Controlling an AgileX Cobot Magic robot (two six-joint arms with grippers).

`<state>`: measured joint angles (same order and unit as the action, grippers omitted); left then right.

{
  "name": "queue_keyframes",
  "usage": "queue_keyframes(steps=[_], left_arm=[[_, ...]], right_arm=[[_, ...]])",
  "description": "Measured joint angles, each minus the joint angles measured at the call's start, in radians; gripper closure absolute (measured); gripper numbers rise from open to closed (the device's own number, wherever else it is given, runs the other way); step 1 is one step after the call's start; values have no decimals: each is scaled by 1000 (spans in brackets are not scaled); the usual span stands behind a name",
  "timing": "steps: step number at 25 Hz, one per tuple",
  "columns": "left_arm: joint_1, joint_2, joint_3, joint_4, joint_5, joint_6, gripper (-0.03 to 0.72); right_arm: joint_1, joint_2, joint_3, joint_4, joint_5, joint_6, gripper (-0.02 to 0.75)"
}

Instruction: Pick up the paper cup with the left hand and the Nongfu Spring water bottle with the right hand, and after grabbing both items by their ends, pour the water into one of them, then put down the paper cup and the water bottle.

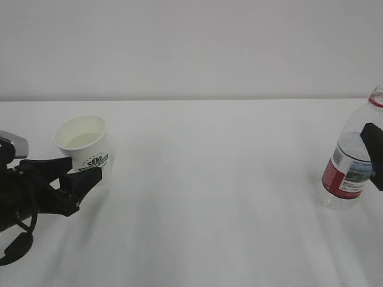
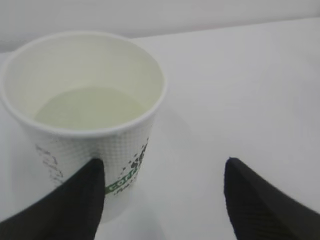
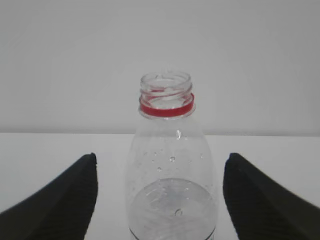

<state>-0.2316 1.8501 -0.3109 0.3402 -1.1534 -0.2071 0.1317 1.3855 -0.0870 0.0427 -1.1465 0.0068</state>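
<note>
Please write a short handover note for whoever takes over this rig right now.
Left gripper: open beside the paper cup, one finger at its wall, no grip.
Right gripper: open, astride the Nongfu Spring water bottle, not clamped.
Cup stands upright on the table, left, with water in it; bottle upright at right, uncapped, partly full.
Whether pouring happened can't be told. Both stand on the table, unheld.

Cut off at the three o'clock edge of the exterior view, the right hand shows only a black sliver across the Nongfu Spring water bottle, whose far side is lost beyond the frame. At nine o'clock, the left hand trails out of view. In the right wrist view the bottle's label falls below six o'clock. The paper cup carries green lettering only partly readable, its base unseen.
</note>
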Motion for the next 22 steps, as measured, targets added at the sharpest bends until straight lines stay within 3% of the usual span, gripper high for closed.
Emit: queue_keyframes(steps=[13, 22], left_arm=[[0, -196, 5, -79, 2, 0, 172], [0, -347, 9, -81, 5, 0, 189]], right_arm=[[0, -126, -32, 46, 16, 0, 149], [0, -231, -164, 50, 190, 0, 149]])
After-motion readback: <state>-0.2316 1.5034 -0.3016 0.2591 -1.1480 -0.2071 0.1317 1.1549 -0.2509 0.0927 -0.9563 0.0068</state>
